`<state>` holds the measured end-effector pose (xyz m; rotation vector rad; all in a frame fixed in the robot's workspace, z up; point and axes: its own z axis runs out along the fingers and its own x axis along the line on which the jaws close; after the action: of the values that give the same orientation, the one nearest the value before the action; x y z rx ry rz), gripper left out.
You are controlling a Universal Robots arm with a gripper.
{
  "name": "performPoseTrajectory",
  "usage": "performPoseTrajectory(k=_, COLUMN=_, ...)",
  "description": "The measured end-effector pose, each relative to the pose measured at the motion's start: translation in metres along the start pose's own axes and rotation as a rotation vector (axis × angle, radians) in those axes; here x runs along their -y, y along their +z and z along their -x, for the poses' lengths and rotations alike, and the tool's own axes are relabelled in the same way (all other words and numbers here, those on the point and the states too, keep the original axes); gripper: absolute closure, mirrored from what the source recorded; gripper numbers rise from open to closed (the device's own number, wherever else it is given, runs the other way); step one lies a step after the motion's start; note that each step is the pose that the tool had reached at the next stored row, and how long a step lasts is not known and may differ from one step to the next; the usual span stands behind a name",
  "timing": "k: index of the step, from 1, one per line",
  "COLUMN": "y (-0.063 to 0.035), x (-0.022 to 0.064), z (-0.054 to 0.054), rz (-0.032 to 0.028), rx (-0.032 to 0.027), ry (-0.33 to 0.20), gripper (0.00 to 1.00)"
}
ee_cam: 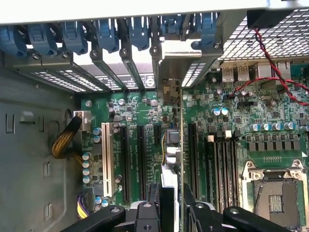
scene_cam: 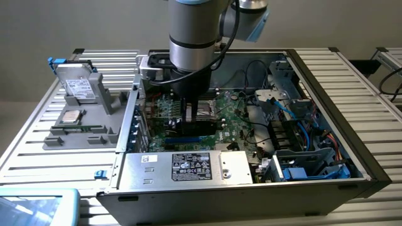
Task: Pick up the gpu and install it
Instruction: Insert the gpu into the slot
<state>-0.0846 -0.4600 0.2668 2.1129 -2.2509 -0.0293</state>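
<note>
Wrist view: fingers [ee_cam: 145,213] tight on the upright gpu [ee_cam: 169,193], edge-on among the green motherboard [ee_cam: 145,104] slots.

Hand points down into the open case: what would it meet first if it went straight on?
The hand grips the gpu edge-on, so the card's lower edge would meet the motherboard first, seemingly at or beside a long black slot; depth is unclear.

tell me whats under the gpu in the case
The green motherboard with its long black slots. The gpu, held edge-on by the gripper, covers whatever lies directly beneath it.
</note>
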Motion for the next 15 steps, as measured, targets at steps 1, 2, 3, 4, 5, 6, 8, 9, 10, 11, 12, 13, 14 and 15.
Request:
performPoseTrajectory(k=1, y=0.0001, x=-0.0007, z=0.0000, rz=0.0000, rx=0.0004, ry=0.000, gripper=0.71)
performPoseTrajectory(k=2, y=0.0006, x=-0.0012, z=0.0000, rz=-0.0001, rx=0.0008, ry=0.000, gripper=0.71)
performPoseTrajectory(k=3, y=0.0014, x=-0.0015, z=0.0001, rz=0.0000, rx=0.0009, ry=0.000, gripper=0.71)
performPoseTrajectory(k=4, y=0.0023, x=-0.0014, z=0.0002, rz=0.0000, rx=0.0009, ry=0.000, gripper=0.71)
performPoseTrajectory(k=5, y=0.0029, x=-0.0014, z=0.0002, rz=0.0000, rx=0.0009, ry=0.000, gripper=0.71)
performPoseTrajectory(k=6, y=0.0035, x=-0.0014, z=0.0002, rz=-0.0001, rx=0.0009, ry=0.000, gripper=0.71)
performPoseTrajectory(k=8, y=0.0046, x=-0.0018, z=0.0004, rz=-0.0001, rx=0.0008, ry=0.000, gripper=0.71)
performPoseTrajectory(k=9, y=0.0049, x=-0.0020, z=0.0005, rz=-0.0001, rx=0.0007, ry=0.000, gripper=0.71)
performPoseTrajectory(k=10, y=0.0051, x=-0.0023, z=0.0005, rz=0.0000, rx=0.0006, ry=0.000, gripper=0.71)
performPoseTrajectory(k=11, y=0.0052, x=-0.0025, z=0.0005, rz=0.0000, rx=0.0007, ry=0.000, gripper=0.71)
performPoseTrajectory(k=12, y=0.0054, x=-0.0027, z=0.0005, rz=0.0001, rx=0.0012, ry=0.000, gripper=0.71)
performPoseTrajectory(k=13, y=0.0057, x=-0.0029, z=0.0005, rz=0.0007, rx=0.0014, ry=0.000, gripper=0.71)
performPoseTrajectory(k=14, y=0.0061, x=-0.0030, z=0.0006, rz=0.0014, rx=0.0017, ry=0.000, gripper=0.71)
performPoseTrajectory(k=15, y=0.0064, x=-0.0033, z=0.0006, rz=0.0021, rx=0.0017, ry=0.000, gripper=0.71)
